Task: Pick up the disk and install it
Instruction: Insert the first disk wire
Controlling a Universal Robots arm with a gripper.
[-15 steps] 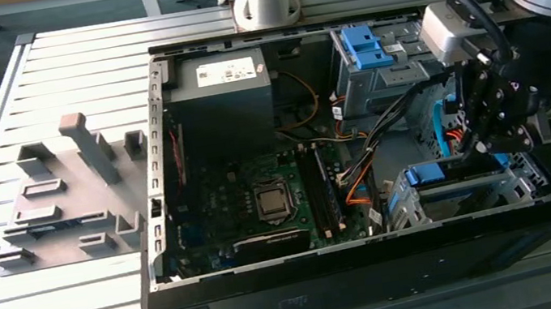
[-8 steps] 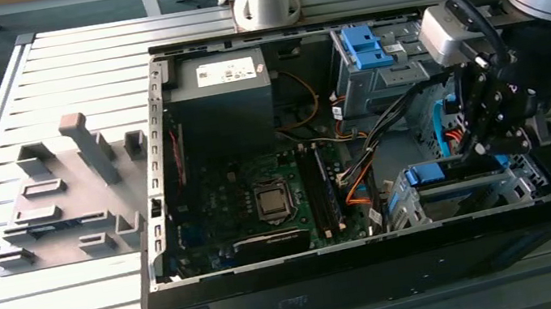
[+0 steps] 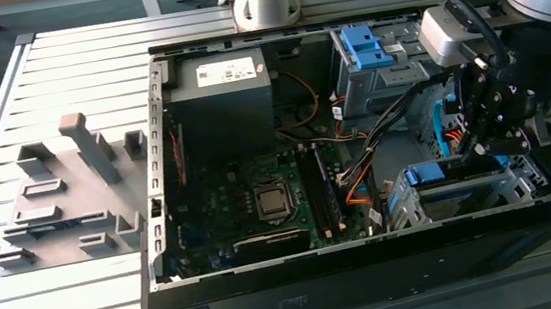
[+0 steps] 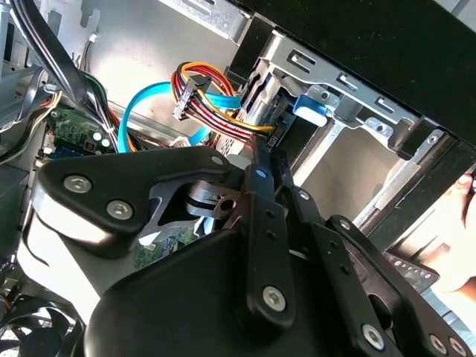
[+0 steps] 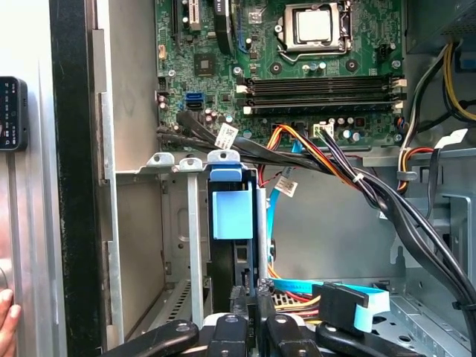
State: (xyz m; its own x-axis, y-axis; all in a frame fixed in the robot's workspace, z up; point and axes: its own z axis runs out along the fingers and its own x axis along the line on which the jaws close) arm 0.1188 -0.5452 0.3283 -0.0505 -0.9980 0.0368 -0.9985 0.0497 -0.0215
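Gripper point(image 5: 245, 327) nearest lens, fingers closed on disk's point(image 5: 232, 216) edge, disk standing upright in drive cage point(image 5: 175, 223) slot near motherboard point(image 5: 297, 67), blue frame guiding it into cage.

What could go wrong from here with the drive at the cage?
The gripper is low inside the computer case, at the drive cage where the disk sits upright.

1. The loose cable bundle and blue ribbon cable lie close by and might snag.

2. A person's hand rests at the case edge and could be struck.
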